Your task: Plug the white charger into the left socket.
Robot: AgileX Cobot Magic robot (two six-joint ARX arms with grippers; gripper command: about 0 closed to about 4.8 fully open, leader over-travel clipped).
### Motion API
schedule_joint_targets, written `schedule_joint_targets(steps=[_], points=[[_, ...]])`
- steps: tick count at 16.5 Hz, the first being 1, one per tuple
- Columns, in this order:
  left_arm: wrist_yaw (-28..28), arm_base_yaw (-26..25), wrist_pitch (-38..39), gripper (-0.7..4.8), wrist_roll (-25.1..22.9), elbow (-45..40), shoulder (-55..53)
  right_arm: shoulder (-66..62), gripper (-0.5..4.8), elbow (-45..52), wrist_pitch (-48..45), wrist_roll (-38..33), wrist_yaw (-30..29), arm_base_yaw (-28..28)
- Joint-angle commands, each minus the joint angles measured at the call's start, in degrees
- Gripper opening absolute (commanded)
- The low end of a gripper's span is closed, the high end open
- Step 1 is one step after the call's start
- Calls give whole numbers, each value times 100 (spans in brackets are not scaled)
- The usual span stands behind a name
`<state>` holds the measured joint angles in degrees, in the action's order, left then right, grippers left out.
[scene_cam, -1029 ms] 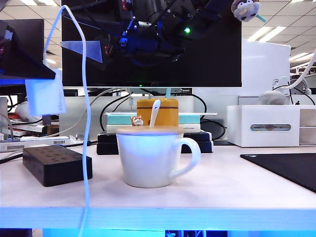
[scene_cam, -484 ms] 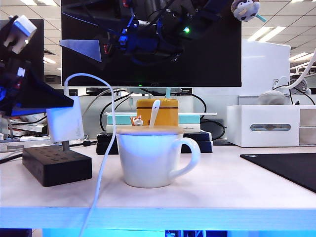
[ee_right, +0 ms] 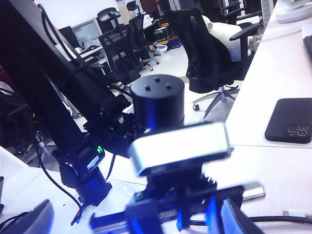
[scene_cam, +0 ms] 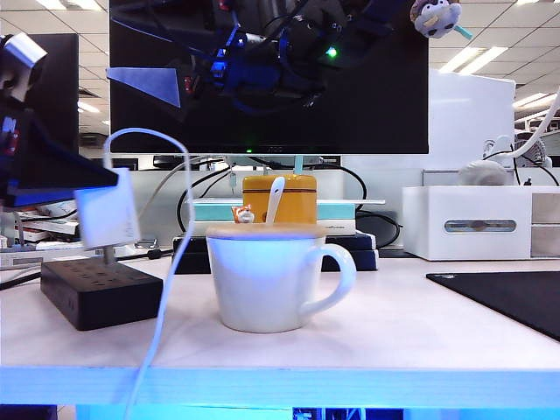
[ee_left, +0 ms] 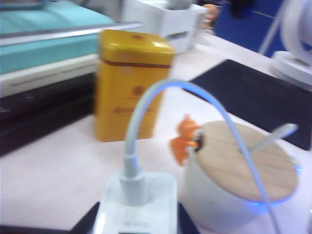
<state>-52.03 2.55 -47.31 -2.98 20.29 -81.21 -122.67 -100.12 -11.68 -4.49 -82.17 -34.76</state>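
My left gripper (scene_cam: 83, 188) is shut on the white charger (scene_cam: 107, 217), holding it upright at the far left of the exterior view. A metal prong (scene_cam: 108, 255) below the charger reaches down to the top face of the black power strip (scene_cam: 105, 302). The left socket is among the small slot holes there (scene_cam: 83, 273); whether the prong is inside one I cannot tell. The thin white cable (scene_cam: 175, 262) arcs up from the charger and hangs over the table's front edge. The left wrist view shows the charger (ee_left: 139, 209) between dark fingers (ee_left: 90, 225). My right gripper (ee_right: 161, 214) is open and blurred, away from the desk.
A white mug (scene_cam: 267, 284) with a wooden lid and a spoon stands beside the strip. Behind it are a yellow tin (scene_cam: 280, 199) and stacked books. A white box with a slot (scene_cam: 477, 225) and a black mat (scene_cam: 516, 302) lie to the right. A monitor (scene_cam: 376, 114) is behind.
The left gripper has carried the charger down and rightward from above the strip's left end. Its prong now stands at the strip's top. The cable loop dropped with it. The right arm kept still.
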Motion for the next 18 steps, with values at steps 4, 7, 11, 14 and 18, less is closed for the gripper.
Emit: schedule_joint_targets(steps=[4, 7, 11, 14, 18], points=[[328, 186, 212, 179, -424, 35, 26, 55, 479, -26, -61, -26, -42, -17], [374, 188, 319, 179, -603, 44, -195, 55, 479, -26, -61, -28, -42, -17], [302, 192, 46, 179, -518, 55, -568, 55, 479, -26, -59, -28, -42, -17], [334, 192, -540, 179, -61, 74, -566, 55, 479, -26, -59, -28, -39, -17], [424, 275, -393, 179, -74, 79, -568, 55, 479, -26, -59, -33, -42, -17]])
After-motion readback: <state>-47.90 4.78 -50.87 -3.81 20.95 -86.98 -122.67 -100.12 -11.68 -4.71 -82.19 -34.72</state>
